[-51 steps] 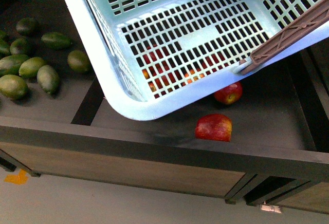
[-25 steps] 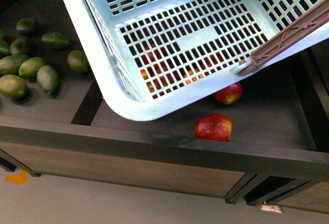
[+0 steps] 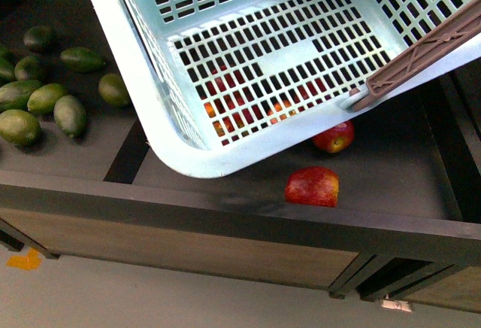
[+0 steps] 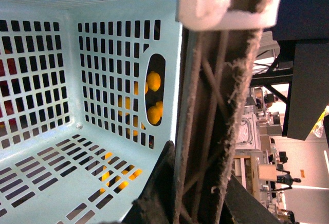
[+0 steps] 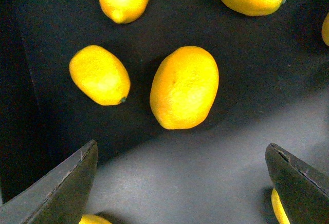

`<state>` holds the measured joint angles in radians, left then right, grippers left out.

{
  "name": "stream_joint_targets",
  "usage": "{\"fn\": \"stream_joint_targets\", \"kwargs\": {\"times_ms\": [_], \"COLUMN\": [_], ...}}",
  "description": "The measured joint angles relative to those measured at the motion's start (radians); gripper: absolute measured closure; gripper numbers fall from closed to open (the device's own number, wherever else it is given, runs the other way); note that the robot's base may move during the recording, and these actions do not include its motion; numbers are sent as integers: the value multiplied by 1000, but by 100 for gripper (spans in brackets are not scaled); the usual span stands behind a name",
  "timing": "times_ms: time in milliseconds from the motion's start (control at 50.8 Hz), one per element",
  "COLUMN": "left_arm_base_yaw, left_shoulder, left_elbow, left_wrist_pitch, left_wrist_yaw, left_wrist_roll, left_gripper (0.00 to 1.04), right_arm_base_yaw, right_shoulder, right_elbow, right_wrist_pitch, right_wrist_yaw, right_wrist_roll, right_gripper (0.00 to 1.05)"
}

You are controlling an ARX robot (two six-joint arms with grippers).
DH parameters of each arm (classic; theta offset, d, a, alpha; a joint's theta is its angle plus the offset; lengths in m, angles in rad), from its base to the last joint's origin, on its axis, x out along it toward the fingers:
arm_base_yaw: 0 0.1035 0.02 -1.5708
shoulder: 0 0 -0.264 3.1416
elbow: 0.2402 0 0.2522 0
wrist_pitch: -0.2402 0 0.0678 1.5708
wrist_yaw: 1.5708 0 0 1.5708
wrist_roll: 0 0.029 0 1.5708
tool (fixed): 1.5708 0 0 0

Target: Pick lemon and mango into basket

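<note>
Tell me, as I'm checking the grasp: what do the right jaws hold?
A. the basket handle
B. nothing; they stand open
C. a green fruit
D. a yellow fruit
B: in the right wrist view the right gripper is open and empty, with yellow fruits lying on the dark shelf beyond it.

The basket point(image 3: 158, 110) hangs over the right compartment point(image 3: 398, 162), two fruits point(image 3: 312, 186) before it, apparently others beneath.
</note>
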<state>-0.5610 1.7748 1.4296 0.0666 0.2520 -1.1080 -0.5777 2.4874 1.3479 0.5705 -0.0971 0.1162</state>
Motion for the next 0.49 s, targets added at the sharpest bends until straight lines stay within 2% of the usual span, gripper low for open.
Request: {"fn": "stream_joint_targets", "kwargs": {"times_ms": [492], "left_arm_base_yaw": [0], "left_shoulder": [0], "left_elbow": [0], "left_wrist_pitch": [0], "left_wrist_yaw": [-1], "left_wrist_roll": [0], "left_gripper": [98], "right_arm_base_yaw": [-6], "right_shoulder": [186], "right_elbow": [266], "right_wrist_pitch": [-122], "right_wrist_yaw": [24], "right_wrist_roll": [81], "right_gripper": [9]}}
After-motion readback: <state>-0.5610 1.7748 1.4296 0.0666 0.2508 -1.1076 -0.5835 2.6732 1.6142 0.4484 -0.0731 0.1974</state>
